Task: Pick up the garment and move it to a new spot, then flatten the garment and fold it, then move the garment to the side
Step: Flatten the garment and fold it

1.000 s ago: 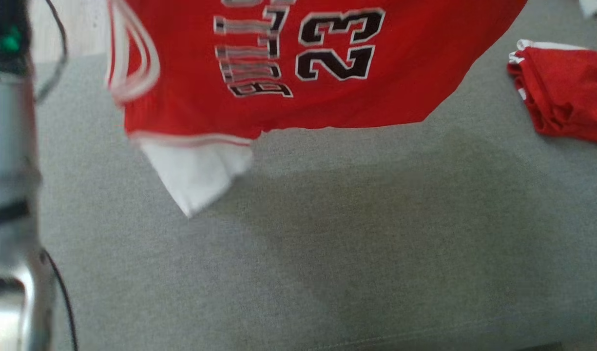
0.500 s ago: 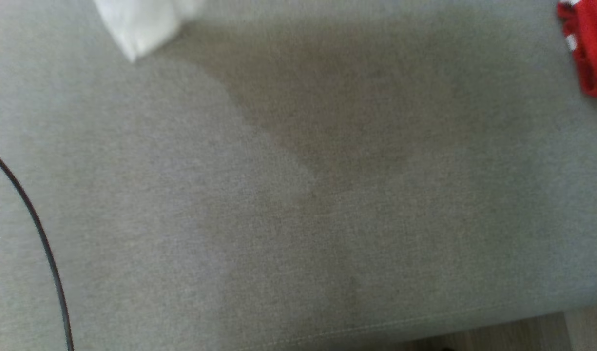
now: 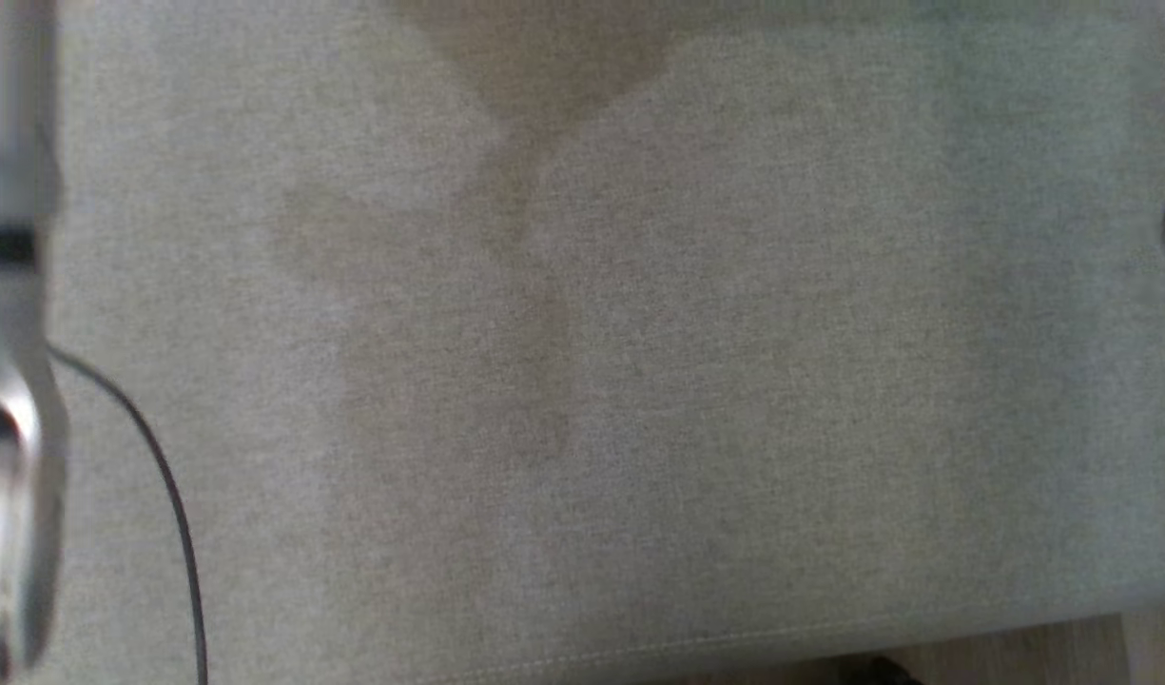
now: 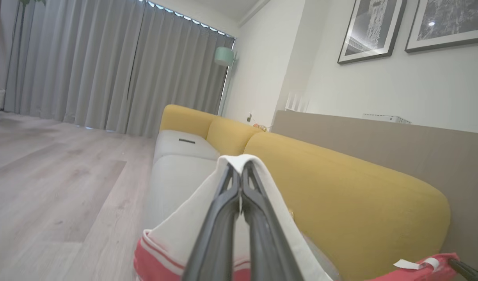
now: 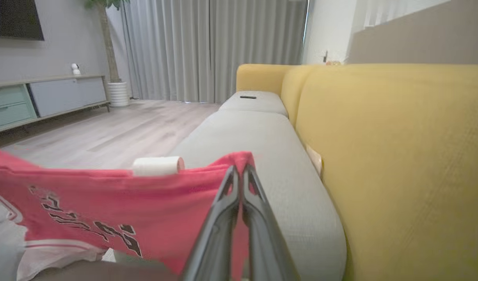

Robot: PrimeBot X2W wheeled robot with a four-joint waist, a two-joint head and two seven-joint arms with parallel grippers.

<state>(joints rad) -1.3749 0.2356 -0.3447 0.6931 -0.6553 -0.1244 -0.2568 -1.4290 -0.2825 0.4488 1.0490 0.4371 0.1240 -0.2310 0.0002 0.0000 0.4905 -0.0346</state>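
Observation:
The garment is a red jersey with black lettering and white trim, stretched in the air between my two grippers above the grey sofa seat. My right gripper is shut on a red edge of it. My left gripper is shut on a white sleeve of the garment, which drapes over both fingers. In the head view I see bare grey seat fabric with the garment's shadow at the top, and my pale left forearm at the left edge.
Yellow back cushions run along the seat. The seat's front edge lies low in the head view, with wood floor beyond. A thin black cable hangs at the left. A small dark object lies on the far seat.
The head camera has swung down, so the jersey and the folded red cloth have passed out of its top edge. My left forearm is back at the left edge.

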